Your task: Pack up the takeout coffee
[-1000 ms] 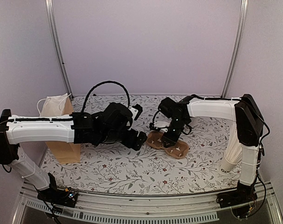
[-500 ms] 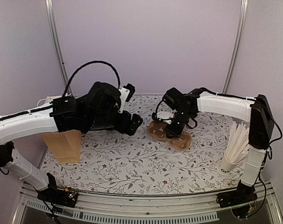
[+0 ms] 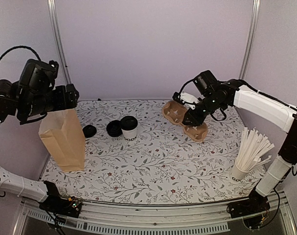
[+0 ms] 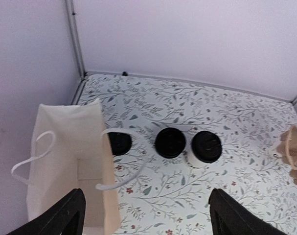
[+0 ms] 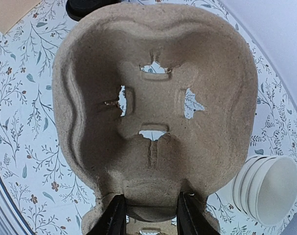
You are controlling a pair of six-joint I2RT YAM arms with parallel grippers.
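Right jaws pinch the rough moulded-pulp carrier (image 5: 153, 98); left jaws stand wide.

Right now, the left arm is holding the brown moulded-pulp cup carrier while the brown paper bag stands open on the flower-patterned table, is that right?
Wrong arm: the right tool grips the brown moulded-pulp cup carrier, as the right wrist view shows. The brown paper bag does stand open on the flower-patterned table.

Open stretch of tabletop (image 3: 163, 171) between paper bag (image 3: 64, 142) and straw cup (image 3: 250, 155) (black-lidded cups (image 3: 129, 129) near the bag, toward the back)
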